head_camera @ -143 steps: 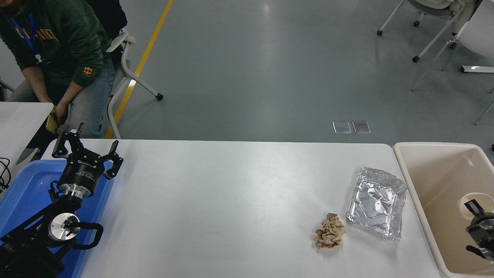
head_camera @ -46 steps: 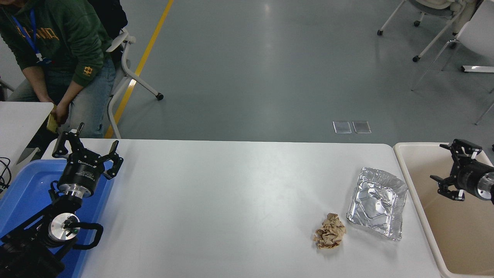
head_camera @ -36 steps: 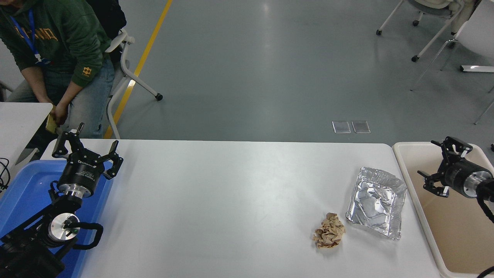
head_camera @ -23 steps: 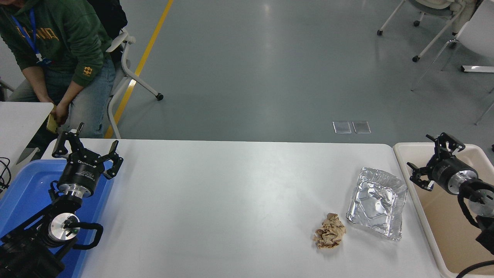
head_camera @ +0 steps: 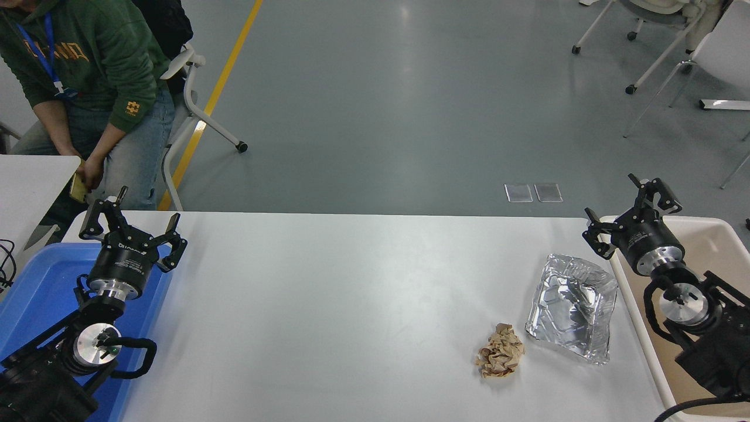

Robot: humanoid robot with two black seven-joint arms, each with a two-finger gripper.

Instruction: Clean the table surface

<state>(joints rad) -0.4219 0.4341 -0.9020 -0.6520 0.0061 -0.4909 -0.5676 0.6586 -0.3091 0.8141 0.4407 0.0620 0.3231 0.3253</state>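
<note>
Overhead, from the head view, the white table surface [head_camera: 351, 305] fills the lower middle of the picture, with grey floor beyond its far edge. On its right part lies a crumpled foil tray [head_camera: 572, 306], and just beside it, nearer the camera and to the left, a wad of brown paper [head_camera: 500, 350]; the two look close, though whether they touch is hard to tell. A beige bin [head_camera: 726, 240] stands against the table's right end. The right tool [head_camera: 633, 212] hangs over the table's far right corner, at the bin's rim, its fingers spread wide and holding nothing, well clear of the foil tray below it. The right arm runs back over the bin to the lower right corner. At the lower left the left tool [head_camera: 130, 227] is parked above the far end of a blue tray [head_camera: 41, 287], its fingers likewise spread and empty. A person in a green hoodie [head_camera: 88, 64] sits beyond the far left corner, beside a white chair [head_camera: 190, 88].
</note>
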